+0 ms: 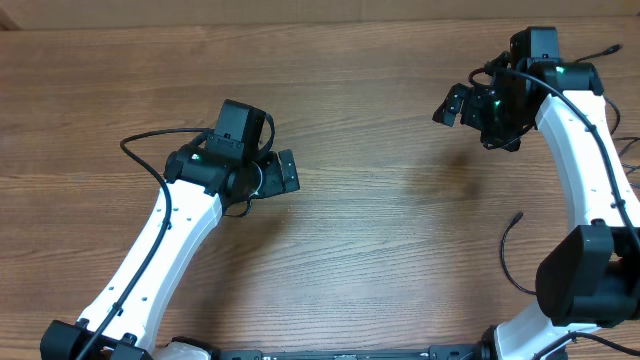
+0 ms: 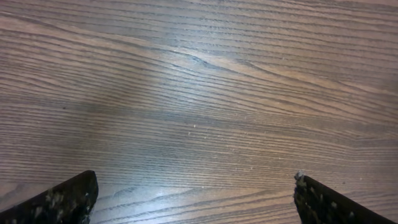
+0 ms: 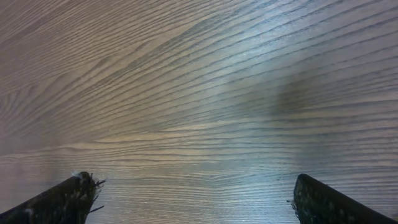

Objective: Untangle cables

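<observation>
Currently the left gripper (image 2: 195, 177), at nine o'clock, and right gripper (image 3: 193, 178), at two o'clock, are held spread, empty

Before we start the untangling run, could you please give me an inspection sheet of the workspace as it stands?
Surface: wood-grain table, no marks or spills seen.
Job's things: crossing black cords at the right edge, partly hidden by the right arm. One thin black cord with a small plug end curves beside the right arm; I cannot tell whether it is loose or part of the robot's wiring.
Clutter: nothing seen.
Hands: left hand open over bare wood; right hand open over bare wood; neither holds anything.
Cables: a black wire loops out from the left arm.
Surroundings: a pale strip past the far edge; otherwise nothing seen.
</observation>
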Robot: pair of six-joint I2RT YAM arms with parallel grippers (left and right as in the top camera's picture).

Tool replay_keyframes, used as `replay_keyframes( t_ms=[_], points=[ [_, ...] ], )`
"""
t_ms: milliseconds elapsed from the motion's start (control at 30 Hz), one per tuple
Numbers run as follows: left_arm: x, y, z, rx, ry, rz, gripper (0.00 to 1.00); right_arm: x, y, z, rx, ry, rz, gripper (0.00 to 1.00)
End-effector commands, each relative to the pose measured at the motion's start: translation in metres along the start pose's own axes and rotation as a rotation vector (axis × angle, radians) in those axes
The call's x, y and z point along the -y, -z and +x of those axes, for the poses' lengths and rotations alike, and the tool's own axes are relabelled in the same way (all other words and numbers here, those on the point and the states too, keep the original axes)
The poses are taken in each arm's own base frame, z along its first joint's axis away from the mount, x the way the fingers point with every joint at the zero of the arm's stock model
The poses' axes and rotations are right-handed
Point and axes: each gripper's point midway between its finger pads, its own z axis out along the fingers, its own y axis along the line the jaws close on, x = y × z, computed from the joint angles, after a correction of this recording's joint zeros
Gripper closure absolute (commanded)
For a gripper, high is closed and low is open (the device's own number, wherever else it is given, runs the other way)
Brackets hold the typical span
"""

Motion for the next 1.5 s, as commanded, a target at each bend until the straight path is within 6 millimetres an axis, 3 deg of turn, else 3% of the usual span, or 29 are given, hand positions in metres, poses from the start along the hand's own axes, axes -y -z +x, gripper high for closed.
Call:
replay_keyframes(
  t_ms=[0, 167, 267, 400, 500, 667, 800, 933, 1067, 1467],
  points=[
    [0.001, 0.005, -0.002, 0.012, -0.033, -0.005, 0.00, -0.005, 0.005, -0.005, 0.022, 0.026, -0.013, 0.00],
    [-0.013, 0.006, 0.000, 0.008, -0.164, -0.078, 0.00, -0.005, 0.005, -0.005, 0.022, 0.026, -0.013, 0.00],
    [-0.027, 0.015, -0.013, 0.088, -0.189, -0.163, 0.00, -0.005, 0.005, -0.005, 0.022, 0.026, -0.013, 0.00],
    [-0.003, 0.034, -0.043, 0.305, -0.285, -0.053, 0.00, -0.005, 0.005, -0.005, 0.022, 0.026, -0.013, 0.00],
    [0.024, 0.067, -0.065, 0.570, -0.402, 0.091, 0.00, -0.005, 0.005, -0.005, 0.022, 0.026, -0.013, 0.00],
    [0.039, 0.123, -0.072, 0.927, -0.477, 0.215, 0.00, -0.005, 0.005, -0.005, 0.022, 0.026, -0.013, 0.00],
    [0.028, 0.165, -0.057, 1.191, -0.478, 0.276, 0.00, -0.005, 0.005, -0.005, 0.022, 0.026, -0.013, 0.00],
    [0.009, 0.185, -0.038, 1.349, -0.478, 0.301, 0.00, -0.005, 0.005, -0.005, 0.022, 0.026, -0.013, 0.00],
    [-0.016, 0.187, -0.016, 1.460, -0.468, 0.294, 0.00, -0.005, 0.005, -0.005, 0.022, 0.026, -0.013, 0.00],
    [-0.067, 0.136, 0.019, 1.480, -0.414, 0.197, 0.00, -0.005, 0.005, -0.005, 0.022, 0.026, -0.013, 0.00]
  ],
)
